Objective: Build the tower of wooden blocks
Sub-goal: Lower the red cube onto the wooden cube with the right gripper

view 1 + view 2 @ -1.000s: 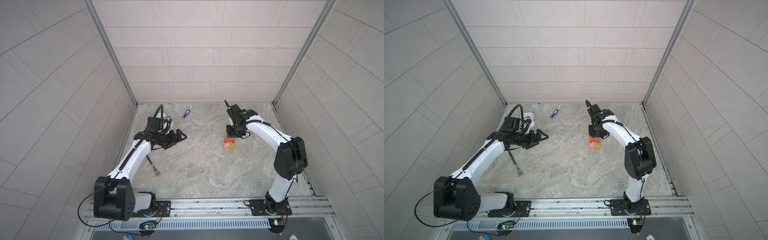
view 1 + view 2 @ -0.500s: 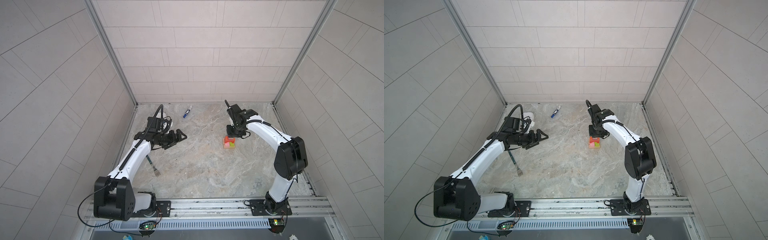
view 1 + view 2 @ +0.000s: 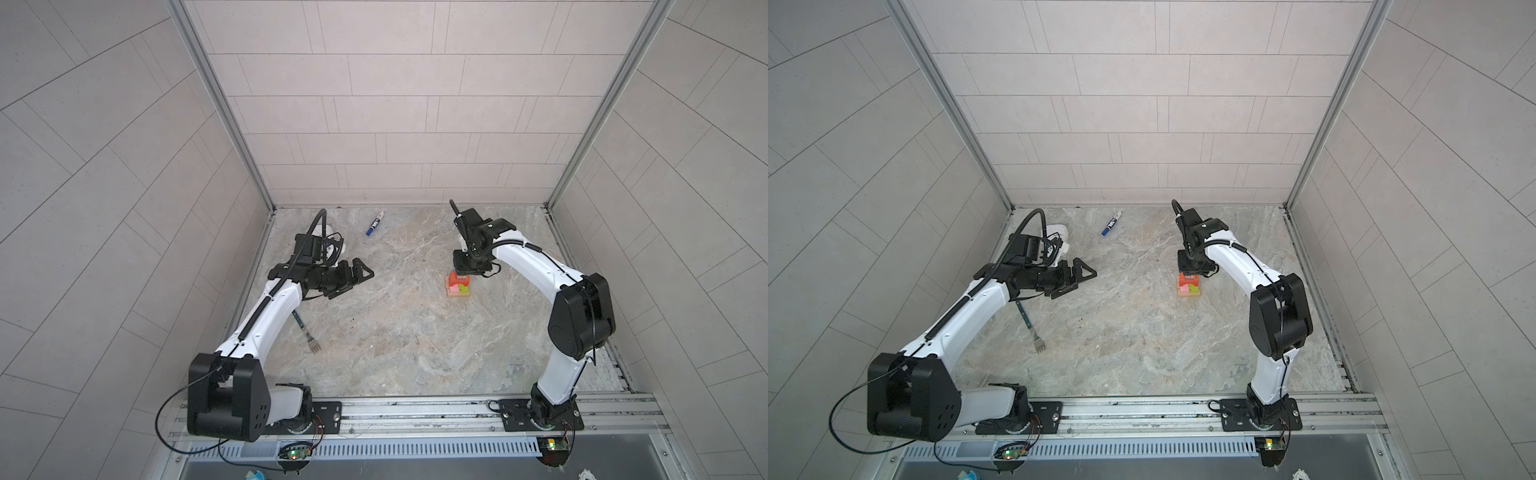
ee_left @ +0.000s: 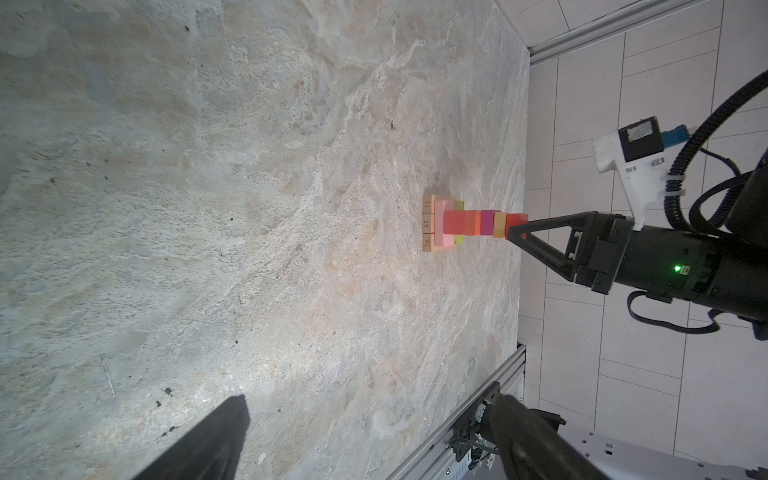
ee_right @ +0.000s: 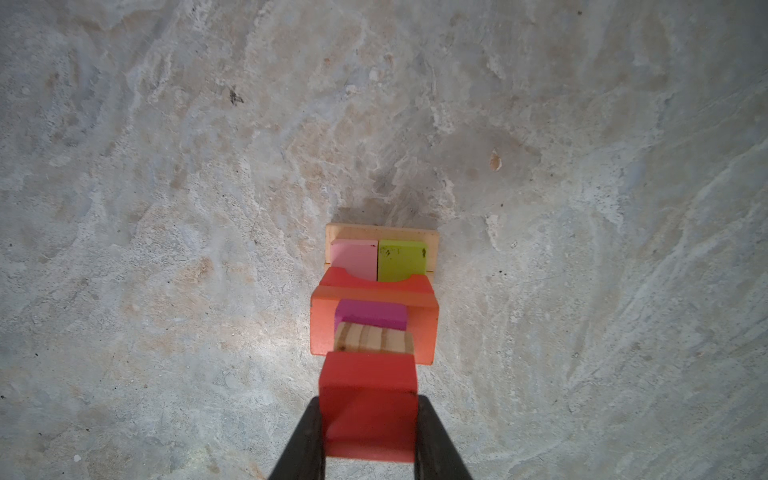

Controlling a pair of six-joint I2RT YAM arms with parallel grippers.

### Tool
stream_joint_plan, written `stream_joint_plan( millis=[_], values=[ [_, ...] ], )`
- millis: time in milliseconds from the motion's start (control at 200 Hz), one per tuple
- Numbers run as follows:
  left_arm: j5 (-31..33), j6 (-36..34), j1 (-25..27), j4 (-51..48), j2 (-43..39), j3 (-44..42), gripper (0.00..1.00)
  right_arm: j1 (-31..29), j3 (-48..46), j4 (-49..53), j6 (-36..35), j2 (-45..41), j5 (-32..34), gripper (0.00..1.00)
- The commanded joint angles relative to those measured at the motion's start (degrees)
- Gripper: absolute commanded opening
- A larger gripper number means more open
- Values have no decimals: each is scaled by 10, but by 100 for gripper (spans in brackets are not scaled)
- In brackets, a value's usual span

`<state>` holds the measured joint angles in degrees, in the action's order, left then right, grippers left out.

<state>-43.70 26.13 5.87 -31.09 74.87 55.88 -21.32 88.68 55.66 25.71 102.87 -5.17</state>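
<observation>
You can read three numbers in the left wrist view, one printed on the end face of each of the tan bars (image 4: 427,222) at the base of the tower (image 4: 465,222): 31, 29 and 85, side by side. That base is the tower end farthest from the right end effector (image 4: 514,229), which grips the red cube (image 4: 517,219). The marker pen (image 3: 375,223), well apart from that end effector, has dark barrel print too small to read.

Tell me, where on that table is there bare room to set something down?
The widest bare patch lies between the fork and the tower, running to the front rail. A smaller one lies between pen and right arm. Crowded: around the tower, where the right gripper holds the red cube.
</observation>
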Motion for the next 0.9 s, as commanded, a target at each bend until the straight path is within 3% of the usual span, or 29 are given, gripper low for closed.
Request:
stream_joint_plan(
  millis=[0, 891],
  values=[
    [-2, 2, -4, 3, -8, -5, 98, 2, 7, 7, 0, 9, 3, 33],
    [-2, 2, -4, 4, -8, -5, 98, 2, 12, 7, -2, 9, -4, 37]
  ],
)
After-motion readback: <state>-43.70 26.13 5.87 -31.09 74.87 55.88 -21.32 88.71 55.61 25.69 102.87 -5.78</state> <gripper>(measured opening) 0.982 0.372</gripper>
